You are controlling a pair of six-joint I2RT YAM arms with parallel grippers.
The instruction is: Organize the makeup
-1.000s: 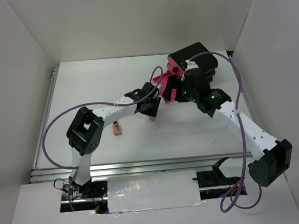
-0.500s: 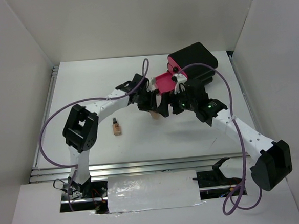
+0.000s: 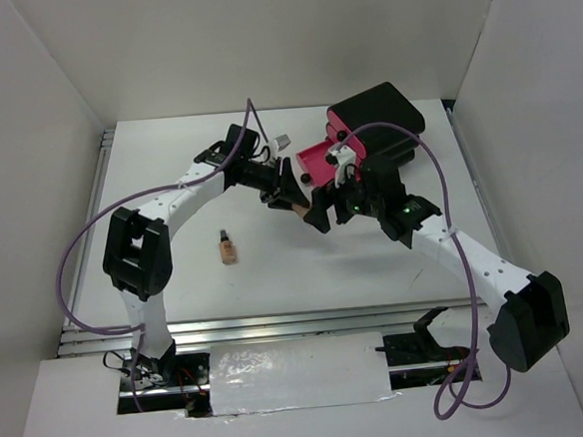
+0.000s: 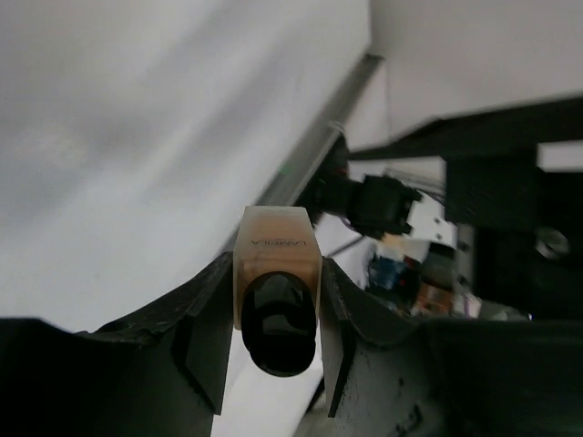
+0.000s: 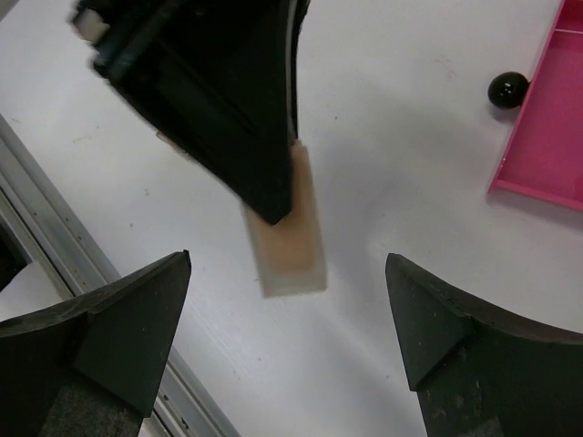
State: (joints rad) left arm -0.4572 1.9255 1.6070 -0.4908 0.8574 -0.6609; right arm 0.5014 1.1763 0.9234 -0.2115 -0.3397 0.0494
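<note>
Seen from above, the left gripper (image 3: 292, 194) hangs over the middle of the table (image 3: 275, 272), clamped on a tan bottle (image 3: 298, 209). The right gripper (image 3: 317, 209) sits just beside it, pointing at it from the side of the black box (image 3: 379, 112). The open pink drawer (image 3: 316, 161) lies just behind the pair, and a second tan bottle (image 3: 228, 249) lies flat well off to the left. From the left wrist, the fingers (image 4: 208, 344) press both flanks of the bottle, its black cap (image 4: 278, 326) toward the lens. From the right wrist, the jaws stand wide apart and hold nothing; the bottle hangs between them with its long axis running away from the palm, and the drawer is off to the upper right. I'd judge that a handover to the right arm comes next.
</note>
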